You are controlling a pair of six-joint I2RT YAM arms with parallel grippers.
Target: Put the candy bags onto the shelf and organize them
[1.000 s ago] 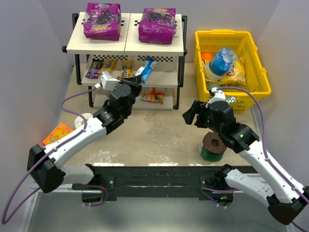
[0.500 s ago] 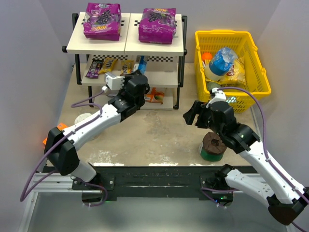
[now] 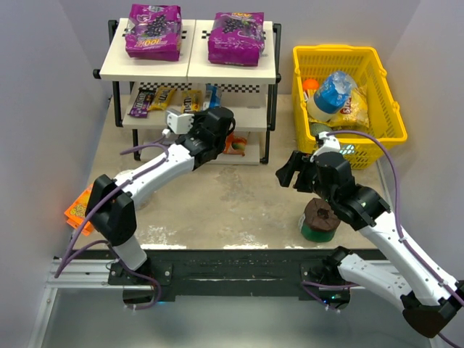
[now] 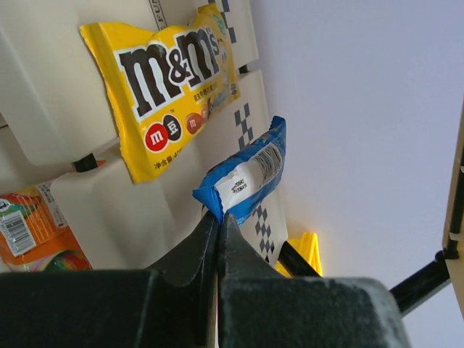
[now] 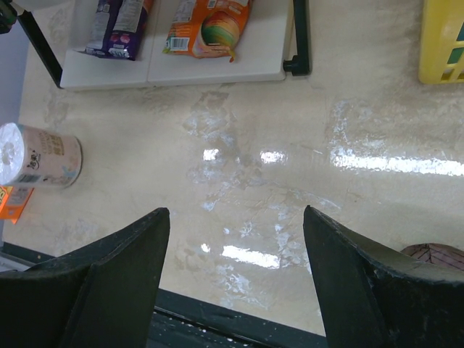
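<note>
Blue and glossy, the small candy bag [image 4: 250, 174] is pinched at its crimped end seal by the clenched left pincer [image 4: 217, 226], beside the yellow M&M's bag [image 4: 170, 80] at the middle tier of the shelf [image 4: 109, 210], and is judged light, limp and slippery; the right pincer [image 5: 235, 217] is spread, empty.

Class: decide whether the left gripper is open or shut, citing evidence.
Shut. In the wrist view, the left gripper pinches the blue candy bag by its crimped end, jaws pressed together.
</note>
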